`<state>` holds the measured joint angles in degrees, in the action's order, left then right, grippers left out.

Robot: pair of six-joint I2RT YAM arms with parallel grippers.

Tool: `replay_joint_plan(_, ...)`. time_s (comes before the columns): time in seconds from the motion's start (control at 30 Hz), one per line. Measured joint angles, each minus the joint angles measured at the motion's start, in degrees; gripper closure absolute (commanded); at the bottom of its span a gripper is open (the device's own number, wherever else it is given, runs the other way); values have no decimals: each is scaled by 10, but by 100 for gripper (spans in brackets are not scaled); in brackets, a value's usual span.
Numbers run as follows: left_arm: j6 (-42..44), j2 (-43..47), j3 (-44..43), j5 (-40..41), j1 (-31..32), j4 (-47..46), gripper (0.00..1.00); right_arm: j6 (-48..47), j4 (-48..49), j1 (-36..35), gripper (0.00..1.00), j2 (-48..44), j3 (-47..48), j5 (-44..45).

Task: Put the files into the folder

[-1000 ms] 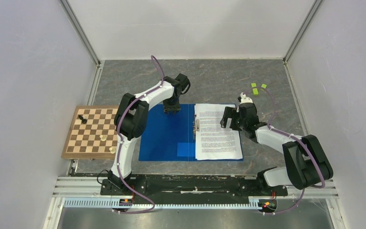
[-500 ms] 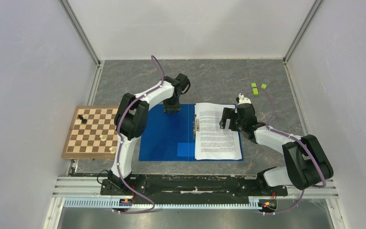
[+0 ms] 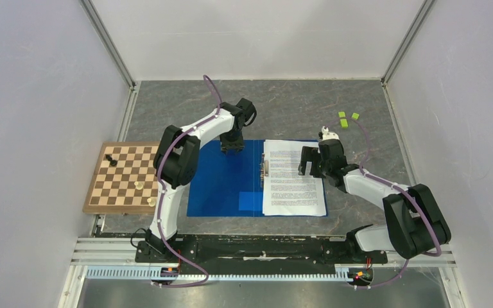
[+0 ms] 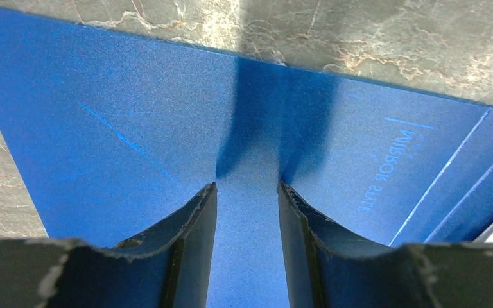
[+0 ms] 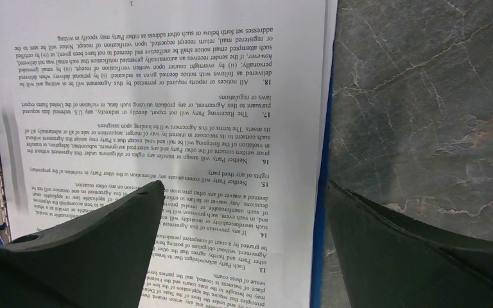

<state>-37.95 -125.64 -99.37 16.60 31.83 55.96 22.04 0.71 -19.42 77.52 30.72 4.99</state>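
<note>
The blue folder (image 3: 221, 176) lies open and flat in the middle of the grey stone table (image 3: 295, 109). Its left half is bare, and its right half carries the files (image 3: 293, 186), a stack of printed white sheets lying square inside the folder's edges. A metal clip (image 3: 266, 168) runs along the left side of the sheets, by the spine. The left claw (image 4: 247, 186) points down at the far edge of the bare left half. Its jaws are partly apart with only blue cover showing between them, and whether the tips touch the cover cannot be told. The right claw (image 5: 244, 186) is spread wide and holds nothing. It sits over the right edge of the sheets, with one finger (image 5: 103, 244) above the printed page and the other above the bare stone just past the folder's right edge. A wooden chessboard (image 3: 128, 178) with a few pieces lies at the left, and three small green blocks (image 3: 348, 118) lie far right.
</note>
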Motion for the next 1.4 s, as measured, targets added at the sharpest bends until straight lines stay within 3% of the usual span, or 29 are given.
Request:
replay_joint_plan(0.2,0,19,5,-15,0,-3,46,-13,-35,0,2,1,28,0)
replay_joint_plan(0.3,-1,66,50,-21,0,-14,45,-20,-50,-6,2,1,48,2)
replay_joint_plan(0.47,-23,213,213,-35,0,-43,50,-24,-73,-64,2,0,84,16)
replay_joint_plan(0.63,-75,351,408,-61,1,-85,54,-19,-80,-140,11,8,110,21)
replay_joint_plan(0.73,-110,393,495,-68,6,-104,59,-14,-85,-174,16,34,130,29)
replay_joint_plan(0.8,-133,405,530,-67,12,-119,69,-10,-86,-192,20,56,145,35)
replay_joint_plan(0.93,-176,415,549,-64,34,-146,97,-5,-89,-212,31,87,165,44)
replay_joint_plan(1.13,-235,416,552,-50,60,-158,98,0,-94,-219,43,119,185,55)
replay_joint_plan(1.4,-287,417,553,-43,69,-157,98,0,-96,-231,48,143,212,63)
